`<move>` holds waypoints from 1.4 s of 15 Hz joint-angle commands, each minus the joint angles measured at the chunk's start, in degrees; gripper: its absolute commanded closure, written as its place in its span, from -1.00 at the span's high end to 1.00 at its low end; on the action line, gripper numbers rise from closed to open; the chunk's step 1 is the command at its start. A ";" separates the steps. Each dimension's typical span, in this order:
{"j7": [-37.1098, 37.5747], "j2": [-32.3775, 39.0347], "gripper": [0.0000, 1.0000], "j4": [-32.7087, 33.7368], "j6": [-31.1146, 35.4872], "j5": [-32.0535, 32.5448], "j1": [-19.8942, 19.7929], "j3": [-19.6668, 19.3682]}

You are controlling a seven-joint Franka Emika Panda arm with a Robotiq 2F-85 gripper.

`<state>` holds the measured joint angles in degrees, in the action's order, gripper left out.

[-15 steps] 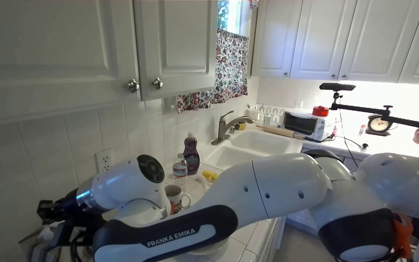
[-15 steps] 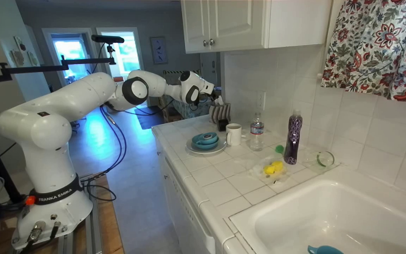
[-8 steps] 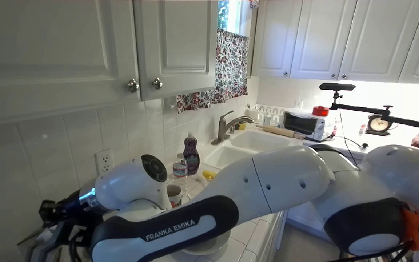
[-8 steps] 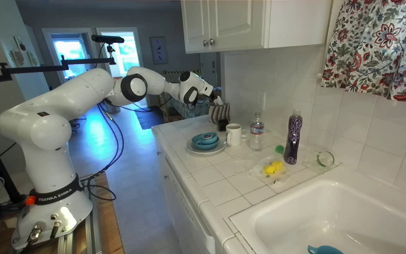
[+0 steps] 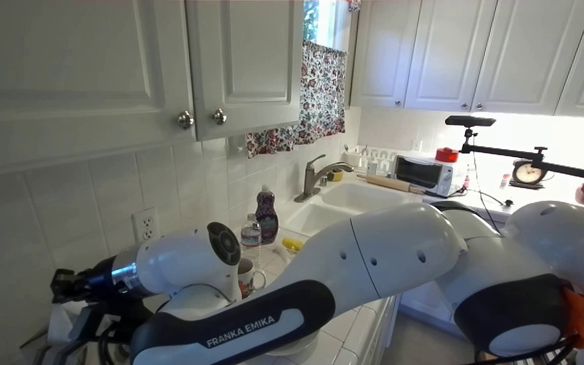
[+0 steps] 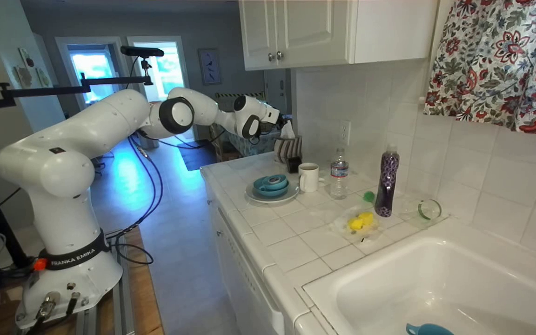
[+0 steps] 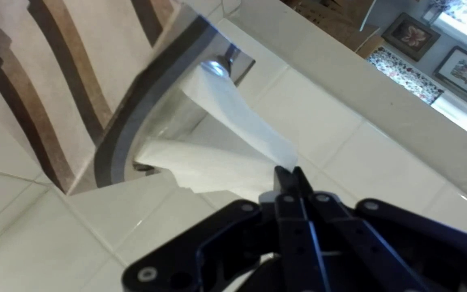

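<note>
My gripper is shut on a white tissue, pinching its end between the fingertips. From there the tissue stretches back in two folds to the opening of a tissue box with brown and dark wavy stripes. In an exterior view the striped box sits at the far end of the counter, and the white tissue stands up from it to the gripper. The gripper also shows at the left of an exterior view, where the arm hides much of the box.
Near the box are a small black object, a white mug, blue dishes on a plate, a water bottle and a purple soap bottle. The tiled wall and upper cabinets border the arm.
The gripper dipped slightly at first, then rose. More tissue now shows between it and the box, and the box has shifted a little.
</note>
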<state>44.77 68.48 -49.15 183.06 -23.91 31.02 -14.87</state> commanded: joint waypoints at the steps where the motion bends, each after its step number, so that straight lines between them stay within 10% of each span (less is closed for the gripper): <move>1: -1.91 -2.11 -1.00 -4.72 7.60 0.05 1.34 0.74; 21: -8.95 -2.56 -1.00 -12.67 51.32 7.10 6.11 0.53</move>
<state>37.48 68.15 -58.65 231.05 -17.16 36.03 -13.43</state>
